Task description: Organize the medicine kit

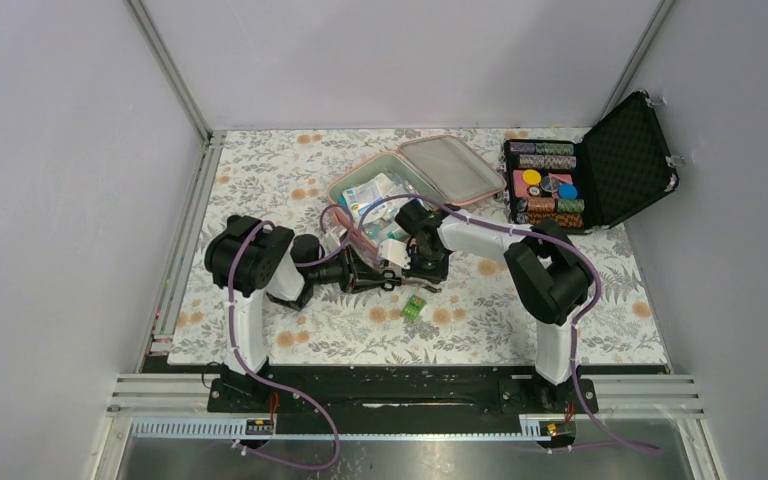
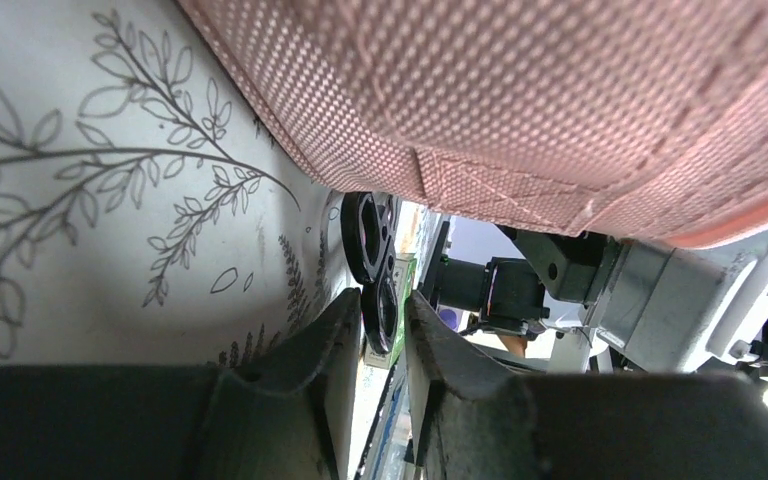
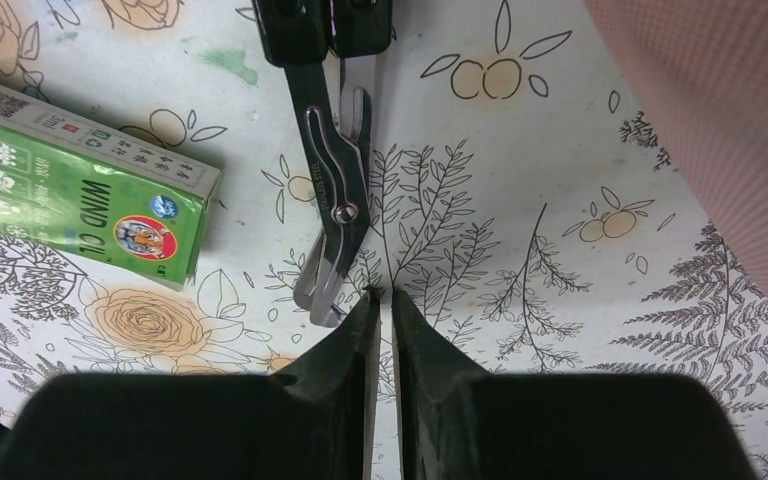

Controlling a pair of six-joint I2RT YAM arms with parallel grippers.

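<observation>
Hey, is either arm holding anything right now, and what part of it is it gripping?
The left gripper pinches the scissors by a black handle ring. The right gripper is shut with nothing between its fingers.

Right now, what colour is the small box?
The box is green, clearest in the right wrist view.

Floral-print table (image 1: 600,320), open pink medicine kit (image 1: 450,168) at back, black chip case (image 1: 630,160) far right, green box (image 1: 415,309) and scissors (image 3: 335,190) nearer
</observation>
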